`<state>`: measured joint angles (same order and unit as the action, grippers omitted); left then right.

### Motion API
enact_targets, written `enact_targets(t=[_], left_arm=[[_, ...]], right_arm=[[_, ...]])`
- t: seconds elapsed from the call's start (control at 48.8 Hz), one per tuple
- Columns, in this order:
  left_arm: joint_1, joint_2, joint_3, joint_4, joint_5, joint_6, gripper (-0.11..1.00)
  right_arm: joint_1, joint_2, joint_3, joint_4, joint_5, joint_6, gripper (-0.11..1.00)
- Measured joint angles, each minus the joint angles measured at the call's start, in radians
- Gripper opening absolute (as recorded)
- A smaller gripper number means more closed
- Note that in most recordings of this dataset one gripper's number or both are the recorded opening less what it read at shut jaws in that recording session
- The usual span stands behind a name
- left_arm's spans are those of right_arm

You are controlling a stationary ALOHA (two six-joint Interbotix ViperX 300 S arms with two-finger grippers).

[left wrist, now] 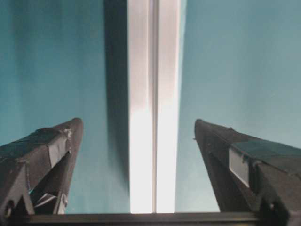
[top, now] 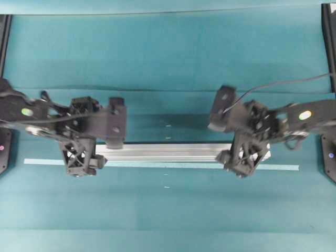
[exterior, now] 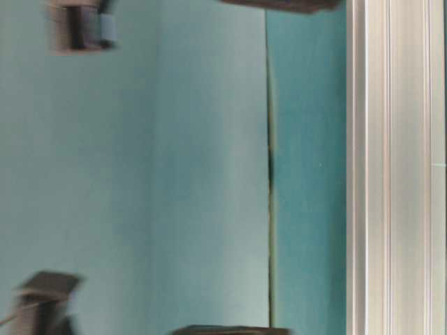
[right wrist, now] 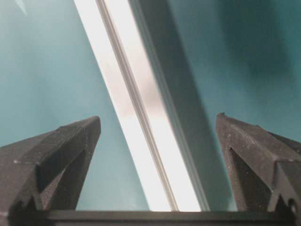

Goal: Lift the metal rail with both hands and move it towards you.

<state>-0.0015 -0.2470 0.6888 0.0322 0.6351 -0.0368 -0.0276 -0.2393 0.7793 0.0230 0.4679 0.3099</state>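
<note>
The metal rail (top: 168,151) lies on the teal surface (top: 168,63) just 12 o'clock of the tape strip (top: 157,164), left end effector (left wrist: 138,136) and right end effector (right wrist: 157,132) spread apart above it, suggesting delivery complete.

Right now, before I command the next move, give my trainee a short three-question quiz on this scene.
1. True or false: both grippers have their jaws open.
2. Is the metal rail clamped by the left gripper, by the right gripper, or by neither?
3. In the overhead view, the pale tape strip lies on which side of the rail: nearer the bottom edge or the top edge?

Key:
1. True.
2. Neither; in each wrist view the rail runs between spread fingers with gaps on both sides.
3. Nearer the bottom edge.
</note>
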Motion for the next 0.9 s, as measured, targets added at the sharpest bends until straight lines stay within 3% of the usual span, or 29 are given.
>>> enact_targets(t=[0.267, 0.472, 0.903], left_arm=[[0.0, -0.17, -0.002, 0.0, -0.023, 0.055, 0.96], [-0.002, -0.267, 0.011, 0.0, -0.109, 0.101, 0.96], [-0.011, -0.423, 0.075, 0.0, -0.278, 0.091, 0.96]], right_arm=[[-0.015, -0.216, -0.003, -0.028, -0.002, -0.031, 0.99], [-0.015, -0.347, 0.017, -0.043, -0.003, -0.046, 0.99], [-0.015, -0.601, 0.084, -0.044, -0.012, -0.086, 0.99]])
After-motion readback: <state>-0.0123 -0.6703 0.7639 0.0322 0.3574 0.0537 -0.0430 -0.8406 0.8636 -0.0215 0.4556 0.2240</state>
